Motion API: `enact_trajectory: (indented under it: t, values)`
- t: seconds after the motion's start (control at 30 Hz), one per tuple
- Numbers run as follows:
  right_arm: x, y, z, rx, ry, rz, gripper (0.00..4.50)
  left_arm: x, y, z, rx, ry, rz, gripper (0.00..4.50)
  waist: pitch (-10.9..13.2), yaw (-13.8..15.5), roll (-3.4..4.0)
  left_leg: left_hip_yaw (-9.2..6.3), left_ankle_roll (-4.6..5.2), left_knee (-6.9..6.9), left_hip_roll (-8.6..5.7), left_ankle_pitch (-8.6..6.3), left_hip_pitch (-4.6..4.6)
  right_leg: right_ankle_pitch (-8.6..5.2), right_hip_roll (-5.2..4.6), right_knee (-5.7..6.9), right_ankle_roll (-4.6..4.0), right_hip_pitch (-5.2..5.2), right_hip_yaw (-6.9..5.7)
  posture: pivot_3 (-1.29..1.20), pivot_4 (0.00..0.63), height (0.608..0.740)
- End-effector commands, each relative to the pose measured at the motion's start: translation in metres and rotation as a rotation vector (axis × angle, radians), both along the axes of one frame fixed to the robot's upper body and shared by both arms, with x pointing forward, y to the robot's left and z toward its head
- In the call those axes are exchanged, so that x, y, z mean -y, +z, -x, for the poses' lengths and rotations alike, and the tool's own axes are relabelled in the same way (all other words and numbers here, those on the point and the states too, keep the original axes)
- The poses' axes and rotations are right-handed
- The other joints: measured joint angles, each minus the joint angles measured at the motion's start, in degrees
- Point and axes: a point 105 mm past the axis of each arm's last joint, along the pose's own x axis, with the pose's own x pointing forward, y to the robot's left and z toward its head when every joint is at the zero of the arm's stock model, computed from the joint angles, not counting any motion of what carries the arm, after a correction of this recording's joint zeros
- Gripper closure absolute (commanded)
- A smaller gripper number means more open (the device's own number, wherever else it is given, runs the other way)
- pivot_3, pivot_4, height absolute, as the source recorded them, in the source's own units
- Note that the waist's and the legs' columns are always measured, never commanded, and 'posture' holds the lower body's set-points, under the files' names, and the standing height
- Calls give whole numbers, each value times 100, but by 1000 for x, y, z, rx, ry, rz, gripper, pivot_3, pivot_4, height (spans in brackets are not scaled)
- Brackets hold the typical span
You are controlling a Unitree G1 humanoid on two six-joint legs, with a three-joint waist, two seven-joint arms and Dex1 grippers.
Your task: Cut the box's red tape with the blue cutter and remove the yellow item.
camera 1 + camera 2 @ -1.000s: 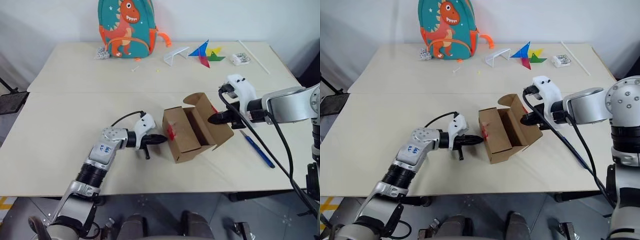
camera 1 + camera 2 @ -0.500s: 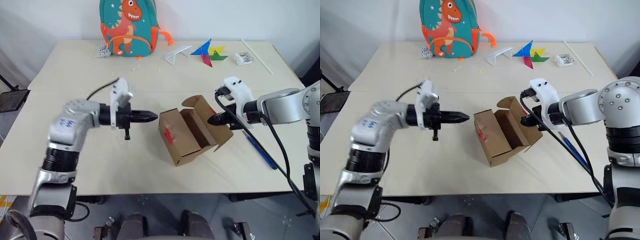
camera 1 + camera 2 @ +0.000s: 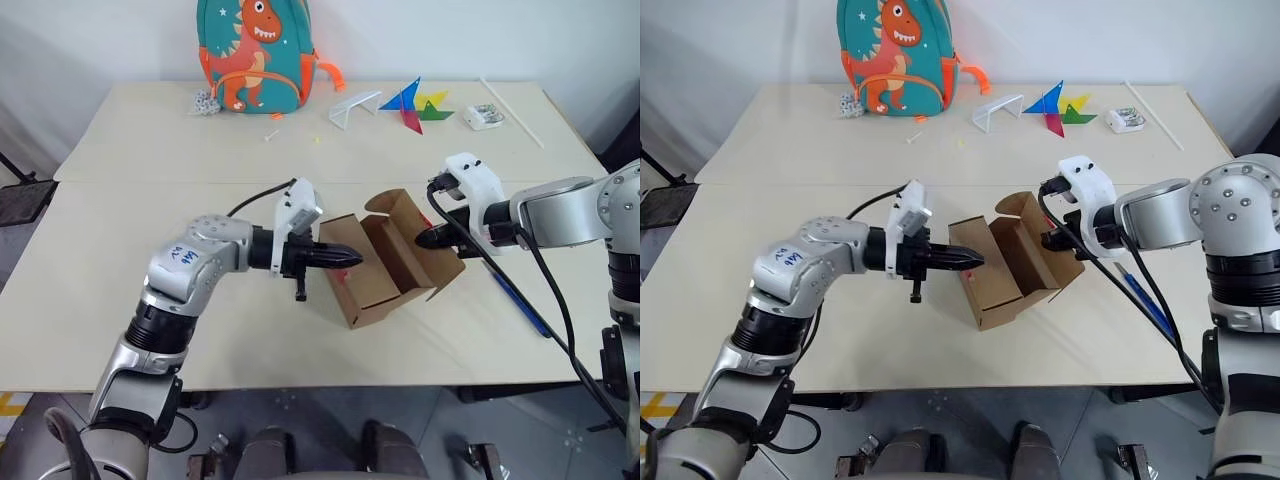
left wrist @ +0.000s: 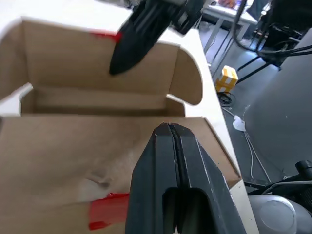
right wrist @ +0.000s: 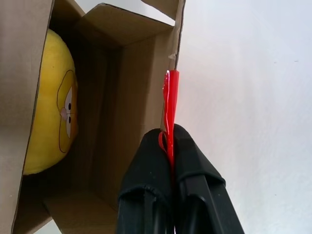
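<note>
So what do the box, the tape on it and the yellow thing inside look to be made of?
The box: matte brown cardboard, with raw-cut flap edges and creased folds. The red tape: thin glossy plastic film, judging by its sheen and curl; the right gripper is shut on the taped flap. The yellow item: smooth and rounded, probably soft plush or foam, uncertain.

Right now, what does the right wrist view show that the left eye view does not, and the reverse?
Right wrist view: the yellow item lying inside the box against one wall, and the right hand pinching a flap edge that carries red tape.
Left eye view: the blue cutter lying on the table to the right of the box, the shut left hand at the box's near wall, and the backpack and pinwheel at the far edge.
Shared: the open box, with the right hand shut on its flap.
</note>
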Motion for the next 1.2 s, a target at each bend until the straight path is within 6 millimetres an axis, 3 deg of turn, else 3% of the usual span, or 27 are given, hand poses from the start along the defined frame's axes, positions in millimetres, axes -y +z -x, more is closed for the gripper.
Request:
enact_trajectory:
  t: [0.03,0.33,0.63,0.97,1.2]
  values:
    - [6,15,2,58,-11,-5,4428,1,-4,-3,43,31,-25,4500,0,0,0,0,0,0,0,0,0,0,0,0,0,0,0,0,150,740]
    - [17,17,4,62,-35,7,4428,-10,-24,-21,16,139,-69,4500,0,20,0,0,0,6,0,0,3,0,0,2,0,4,1,0,150,740]
    - [30,14,8,48,-58,19,4428,-35,-49,-18,-78,198,-173,4500,-1,30,1,0,1,11,0,0,30,0,0,5,0,30,5,0,150,740]
    - [10,18,11,81,20,33,4428,-41,-55,-14,-104,232,-171,4500,-4,30,0,2,2,10,0,-1,70,1,-1,8,-2,67,14,0,150,740]
    - [6,12,13,124,33,115,4428,-48,-61,-12,-132,261,-176,4500,-6,34,1,3,2,10,0,-1,74,1,-1,9,-2,68,16,0,150,740]
